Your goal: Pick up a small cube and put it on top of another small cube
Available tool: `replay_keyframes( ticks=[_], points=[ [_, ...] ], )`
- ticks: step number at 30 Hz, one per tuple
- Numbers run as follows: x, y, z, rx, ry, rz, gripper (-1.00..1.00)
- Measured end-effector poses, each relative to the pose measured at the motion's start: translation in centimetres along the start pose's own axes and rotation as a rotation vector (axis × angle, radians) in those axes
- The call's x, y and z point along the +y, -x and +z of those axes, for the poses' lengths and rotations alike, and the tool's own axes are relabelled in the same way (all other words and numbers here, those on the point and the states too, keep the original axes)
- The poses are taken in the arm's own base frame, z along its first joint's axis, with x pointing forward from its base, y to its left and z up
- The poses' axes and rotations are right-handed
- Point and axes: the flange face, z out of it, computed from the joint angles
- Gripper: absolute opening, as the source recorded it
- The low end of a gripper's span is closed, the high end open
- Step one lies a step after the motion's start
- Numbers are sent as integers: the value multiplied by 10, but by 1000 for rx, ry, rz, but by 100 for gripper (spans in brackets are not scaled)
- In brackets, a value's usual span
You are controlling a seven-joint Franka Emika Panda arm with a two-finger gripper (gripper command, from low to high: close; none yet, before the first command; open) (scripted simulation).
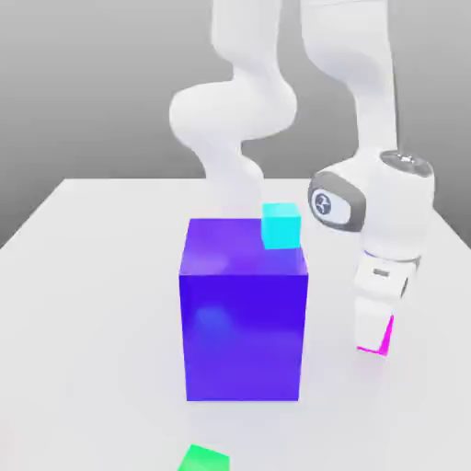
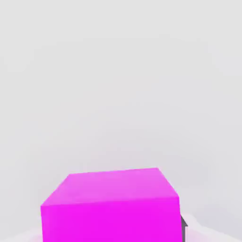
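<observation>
Magenta fills the bottom middle of the hand view close up: the small cube (image 2: 111,208) sits right at the tool (image 1: 375,333), low on the desk (image 1: 92,276). Whether the tool grips it or stands released I cannot tell. Beyond, toward the exterior view's left, the big blue block (image 1: 244,317) stands between the tool and open desk, with the cyan cube (image 1: 281,225) by its far top corner; a green cube (image 1: 202,458) lies well apart.

The white table (image 1: 83,276) carries a big blue-violet block (image 1: 244,322), a magenta cube (image 1: 379,338) and a green cube (image 1: 204,458).

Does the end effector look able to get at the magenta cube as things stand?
Probably yes: the end effector is already down at the magenta cube, with the big blue block standing apart to the exterior view's left.
</observation>
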Motion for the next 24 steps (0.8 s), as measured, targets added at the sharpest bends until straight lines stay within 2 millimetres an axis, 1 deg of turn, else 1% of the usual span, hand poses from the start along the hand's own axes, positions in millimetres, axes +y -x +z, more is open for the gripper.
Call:
replay_keyframes(
  ticks=[1, 2, 5, 8, 10, 12, 14, 16, 17, 18, 20, 21, 24],
  points=[
    [0, 1, -8, -1, -1, 1, -100],
    [14, -11, -13, -2, 0, 61, -100],
    [60, -53, -23, -7, 0, 268, -100],
    [112, -92, -32, -9, 0, 476, -100],
    [153, -114, -38, -10, 0, 617, -100],
    [200, -131, -46, -9, -1, 761, -100],
    [251, -143, -54, -8, -2, 907, -100],
    [301, -148, -61, -5, -3, 1044, -100],
    [313, -149, -55, -4, -3, 1076, -100],
    [319, -150, -45, -3, -3, 1092, -100],
    [324, -150, -18, -2, -3, 1104, -100],
    [324, -149, -8, -3, -2, 1106, 100],
    [324, -149, -8, -3, -2, 1106, 100]
  ],
)
